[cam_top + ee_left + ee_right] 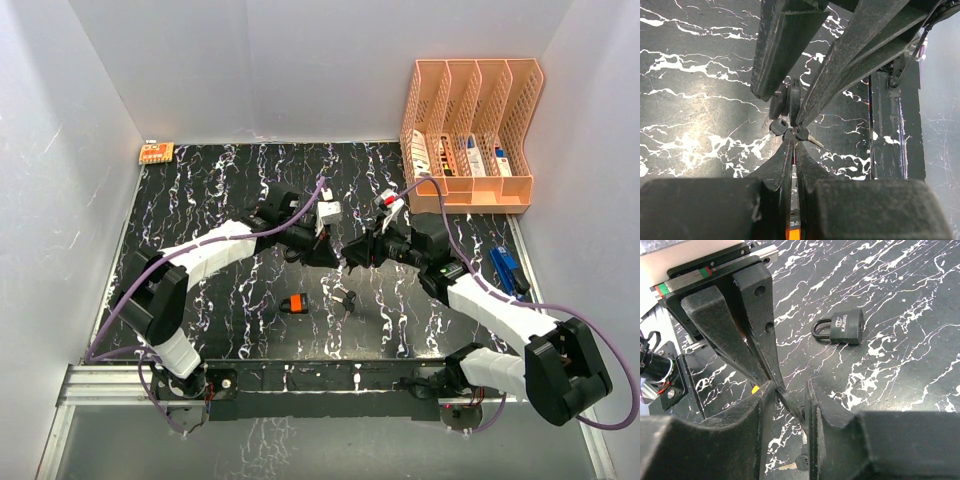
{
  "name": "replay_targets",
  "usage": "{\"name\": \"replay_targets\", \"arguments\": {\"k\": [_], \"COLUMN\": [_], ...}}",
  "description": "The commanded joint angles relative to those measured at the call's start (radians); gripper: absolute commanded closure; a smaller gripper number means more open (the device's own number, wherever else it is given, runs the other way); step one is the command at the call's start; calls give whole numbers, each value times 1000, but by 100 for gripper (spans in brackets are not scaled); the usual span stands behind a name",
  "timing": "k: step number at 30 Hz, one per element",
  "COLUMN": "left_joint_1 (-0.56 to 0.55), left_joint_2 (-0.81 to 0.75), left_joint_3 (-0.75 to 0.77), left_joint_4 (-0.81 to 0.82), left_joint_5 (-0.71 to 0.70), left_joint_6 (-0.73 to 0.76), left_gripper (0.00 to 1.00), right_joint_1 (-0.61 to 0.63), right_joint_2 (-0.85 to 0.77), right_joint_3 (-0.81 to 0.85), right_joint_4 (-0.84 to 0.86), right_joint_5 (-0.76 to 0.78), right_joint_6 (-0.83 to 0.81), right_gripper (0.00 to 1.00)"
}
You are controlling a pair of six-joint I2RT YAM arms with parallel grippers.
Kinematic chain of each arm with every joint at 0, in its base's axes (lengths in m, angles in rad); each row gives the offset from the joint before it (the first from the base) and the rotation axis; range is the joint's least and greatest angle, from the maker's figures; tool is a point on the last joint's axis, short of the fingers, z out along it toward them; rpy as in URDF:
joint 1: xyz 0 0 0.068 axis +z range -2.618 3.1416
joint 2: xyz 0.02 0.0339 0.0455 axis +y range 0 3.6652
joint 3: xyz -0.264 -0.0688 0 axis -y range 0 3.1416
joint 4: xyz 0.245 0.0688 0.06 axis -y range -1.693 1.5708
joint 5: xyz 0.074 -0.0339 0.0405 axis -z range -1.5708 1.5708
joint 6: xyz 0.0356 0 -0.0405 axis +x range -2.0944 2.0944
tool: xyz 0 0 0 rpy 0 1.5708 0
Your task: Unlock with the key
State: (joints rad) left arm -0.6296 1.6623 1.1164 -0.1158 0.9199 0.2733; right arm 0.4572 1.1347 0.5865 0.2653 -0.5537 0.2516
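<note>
Black left gripper, pressed together, meets slightly spread right gripper; a clash could scatter keys from padlock at their ten o'clock.

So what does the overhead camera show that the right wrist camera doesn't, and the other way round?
Only the overhead view shows the whole left arm and right arm, the peach file rack and a blue object at the table's right edge. Only the right wrist view shows the printed lettering on the padlock. Both show the padlock, the key lying near it, and the marbled table.
</note>
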Motion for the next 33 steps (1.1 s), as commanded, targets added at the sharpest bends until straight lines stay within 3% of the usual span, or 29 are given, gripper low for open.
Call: {"name": "replay_targets", "arguments": {"k": [1,10,13,18,22,25,29,31,33], "left_joint_1": [3,6,14,45,92,142,165,169,171], "left_joint_2": [-15,-10,-27,-71,-138,-223,-333,-352,-339], "left_joint_3": [44,46,16,-45,-130,-251,-405,-423,-416], "left_joint_4": [-21,-11,51,169,282,441,593,580,542], "left_joint_5": [53,48,34,-1,-116,-247,-528,-678,-717], "left_joint_6": [27,16,-23,-106,-205,-322,-467,-553,-560], "left_gripper": [100,100,78,52,30,2,2,2,2], "right_joint_1": [0,-1,0,-2,-2,-3,-8,-8,-8], "right_joint_2": [12,21,21,10,1,7,21,28,32], "right_joint_3": [12,15,13,8,8,12,17,20,22], "right_joint_4": [52,54,57,56,35,13,12,12,13], "right_joint_5": [-18,-26,-23,19,143,197,228,242,253], "right_joint_6": [-16,-19,-19,-10,20,34,63,82,104], "right_gripper": [74,100,100,100,100,100,100,100,100]}}
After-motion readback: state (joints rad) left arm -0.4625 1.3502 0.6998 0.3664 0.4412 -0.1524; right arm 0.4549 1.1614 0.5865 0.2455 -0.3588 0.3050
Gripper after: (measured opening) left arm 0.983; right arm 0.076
